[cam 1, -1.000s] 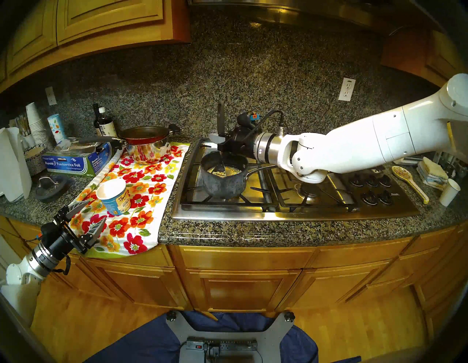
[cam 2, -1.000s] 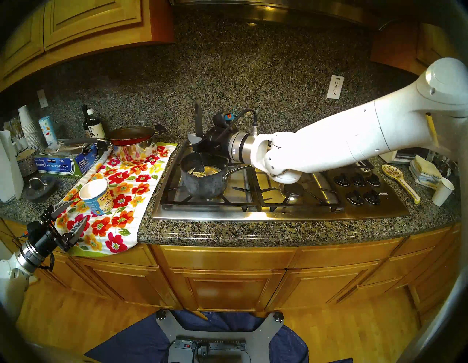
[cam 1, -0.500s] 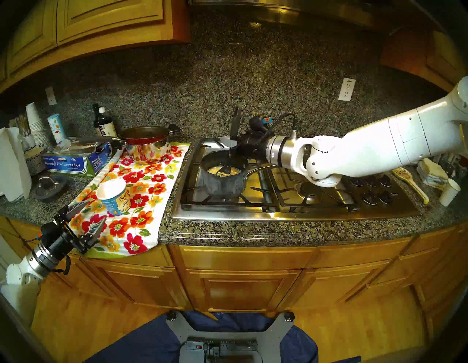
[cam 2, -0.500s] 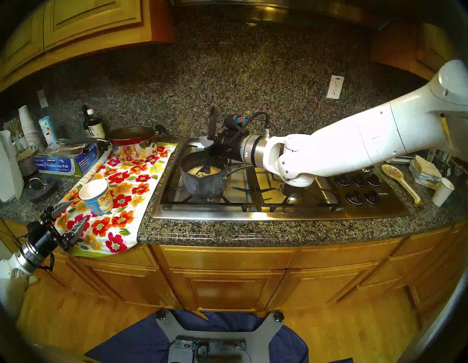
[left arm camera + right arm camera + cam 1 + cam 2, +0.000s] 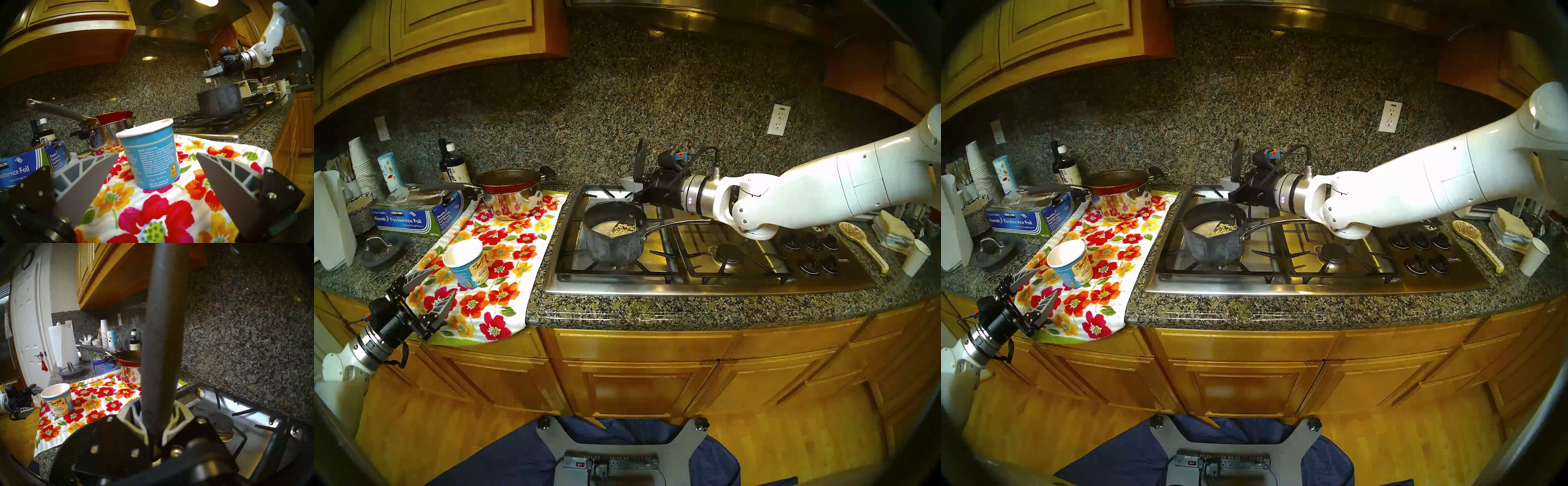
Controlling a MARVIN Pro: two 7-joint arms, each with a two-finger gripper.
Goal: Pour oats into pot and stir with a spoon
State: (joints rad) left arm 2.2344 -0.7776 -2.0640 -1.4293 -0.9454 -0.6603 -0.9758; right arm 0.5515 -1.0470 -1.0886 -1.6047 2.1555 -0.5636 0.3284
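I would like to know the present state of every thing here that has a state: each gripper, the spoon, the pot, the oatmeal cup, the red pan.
left gripper: open, holding nothing, short of the cup
right gripper: shut on the spoon handle
spoon: near upright, lower end in the pot
pot: on the front left burner, oats inside
oatmeal cup: upright on the floral towel, no oats visible inside
red pan: resting on the steel pot

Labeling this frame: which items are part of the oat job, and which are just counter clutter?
In play:
- pot
- oats
- spoon, in the right gripper
- Oatmeal cup

Clutter:
- red pan
- steel pot
- foil box
- ceramic spoon
- bottles
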